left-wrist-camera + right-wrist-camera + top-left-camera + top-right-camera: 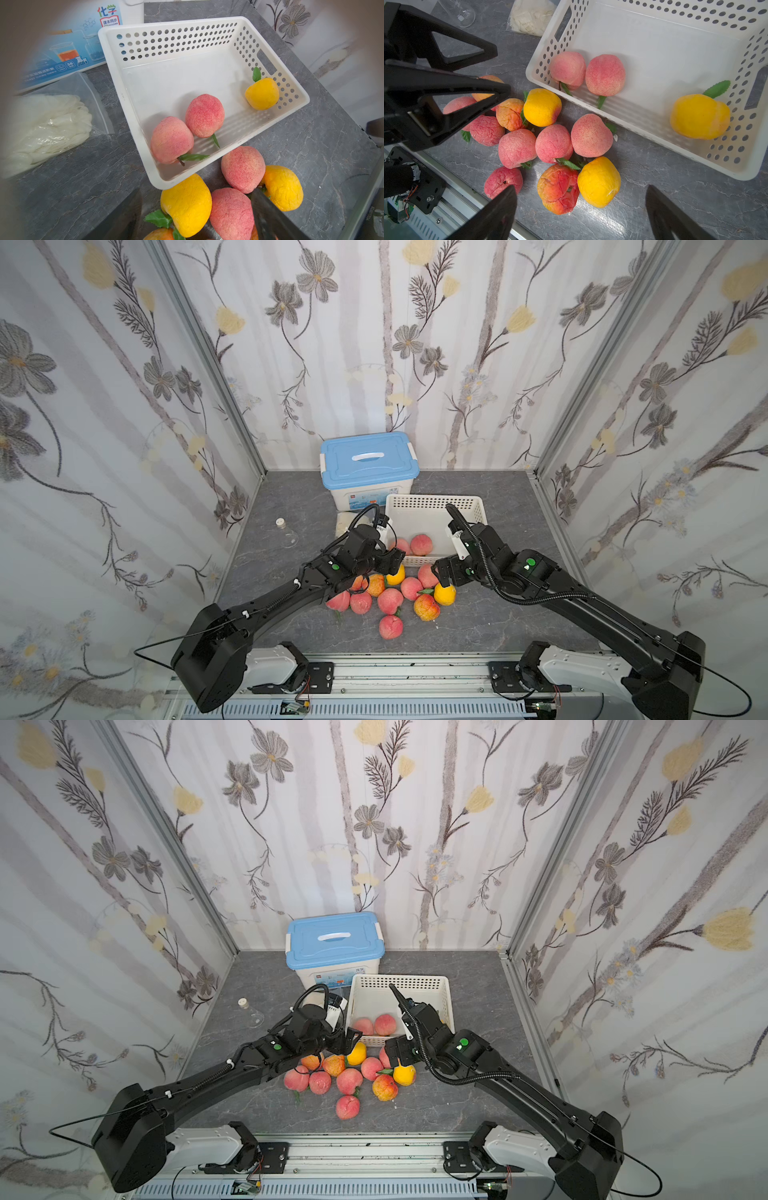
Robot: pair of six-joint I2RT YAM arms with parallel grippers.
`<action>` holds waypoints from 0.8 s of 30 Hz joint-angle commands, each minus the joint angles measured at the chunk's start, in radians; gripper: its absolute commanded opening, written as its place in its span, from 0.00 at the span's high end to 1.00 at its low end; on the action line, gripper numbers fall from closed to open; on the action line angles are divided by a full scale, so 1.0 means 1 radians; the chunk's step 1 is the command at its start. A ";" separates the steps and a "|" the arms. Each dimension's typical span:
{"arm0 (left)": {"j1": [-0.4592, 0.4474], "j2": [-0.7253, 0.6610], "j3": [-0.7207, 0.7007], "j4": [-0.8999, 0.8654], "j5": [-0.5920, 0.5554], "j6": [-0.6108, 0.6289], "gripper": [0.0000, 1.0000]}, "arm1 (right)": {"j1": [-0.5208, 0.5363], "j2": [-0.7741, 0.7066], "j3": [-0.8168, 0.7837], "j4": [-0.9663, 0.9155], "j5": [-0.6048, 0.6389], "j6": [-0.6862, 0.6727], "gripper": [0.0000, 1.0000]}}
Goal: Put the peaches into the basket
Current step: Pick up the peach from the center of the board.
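The white perforated basket (432,504) holds two pink peaches (422,544) and a yellow one (699,116), which my right arm hides in both top views. Several more peaches (390,599) lie piled on the grey table in front of the basket. My left gripper (394,561) hangs open low over the pile's far edge. A yellow peach (187,205) and a pink peach (231,214) sit between its fingers (270,216), which touch neither. My right gripper (440,572) is open above the pile's right side, over an orange-red peach (558,189) and a yellow peach (599,181).
A white storage box with a blue lid (368,460) stands behind the basket. A small plastic bag (45,124) lies left of the basket. A glass flask (286,533) is further left. Papered walls close in three sides, and a metal rail (395,672) runs along the front.
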State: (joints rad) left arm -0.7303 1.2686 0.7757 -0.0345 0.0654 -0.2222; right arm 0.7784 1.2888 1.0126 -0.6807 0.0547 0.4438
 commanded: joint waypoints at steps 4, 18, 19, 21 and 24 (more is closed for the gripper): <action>0.001 -0.048 -0.038 0.076 0.022 0.038 0.16 | -0.004 0.072 0.030 -0.024 0.005 0.061 0.04; 0.000 -0.066 -0.117 0.160 0.063 0.072 0.16 | -0.051 0.144 -0.117 -0.022 -0.025 0.194 0.09; 0.000 -0.066 -0.120 0.164 0.069 0.077 0.16 | -0.058 0.138 -0.133 -0.019 -0.029 0.200 0.09; -0.001 -0.064 -0.126 0.174 0.089 0.096 0.16 | -0.075 0.133 -0.157 -0.020 -0.038 0.203 0.10; -0.001 -0.063 -0.139 0.183 0.137 0.137 0.16 | -0.077 0.152 -0.158 -0.027 -0.053 0.196 0.10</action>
State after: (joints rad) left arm -0.7315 1.2041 0.6449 0.0929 0.1444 -0.1493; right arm 0.7013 1.4303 0.8555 -0.7223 0.0227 0.6216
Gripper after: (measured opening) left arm 0.839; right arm 0.901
